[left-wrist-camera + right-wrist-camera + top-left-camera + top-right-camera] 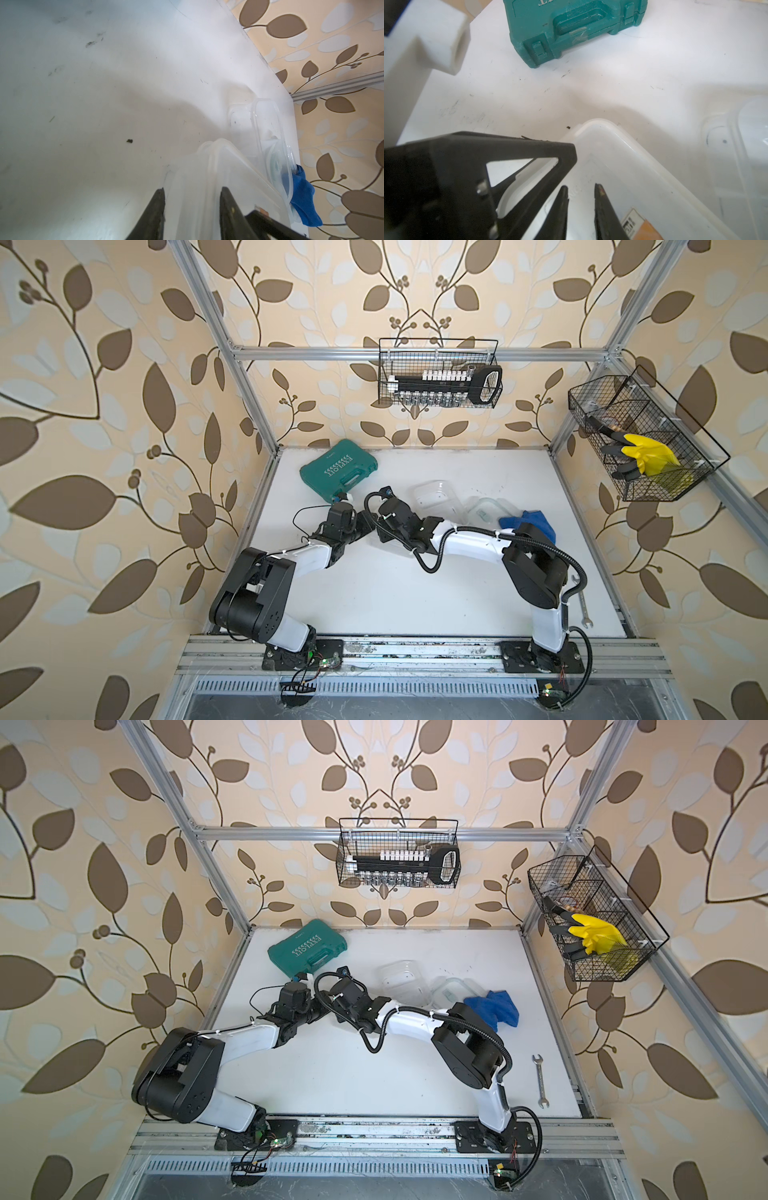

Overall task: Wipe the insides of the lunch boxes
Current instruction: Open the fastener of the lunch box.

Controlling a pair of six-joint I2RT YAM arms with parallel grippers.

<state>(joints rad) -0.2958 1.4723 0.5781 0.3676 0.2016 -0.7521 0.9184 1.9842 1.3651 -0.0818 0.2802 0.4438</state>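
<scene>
The left pincer [193, 207] was clamped on one wall of a clear rectangular plastic lunch box [228, 176]; the right pincer [581, 197] hung over that tub's floor, jaws slightly apart, empty. A second clear tub [724, 141] lay just beyond.

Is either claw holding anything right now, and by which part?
The left gripper pinches the clear lunch box by the rim of one wall; the right gripper holds nothing.

Both arms reach toward mid-surface, wrists close together; left gripper [192, 188] clamps lunch box [239, 176] wall; right gripper [581, 186] jaws parted, empty.
</scene>
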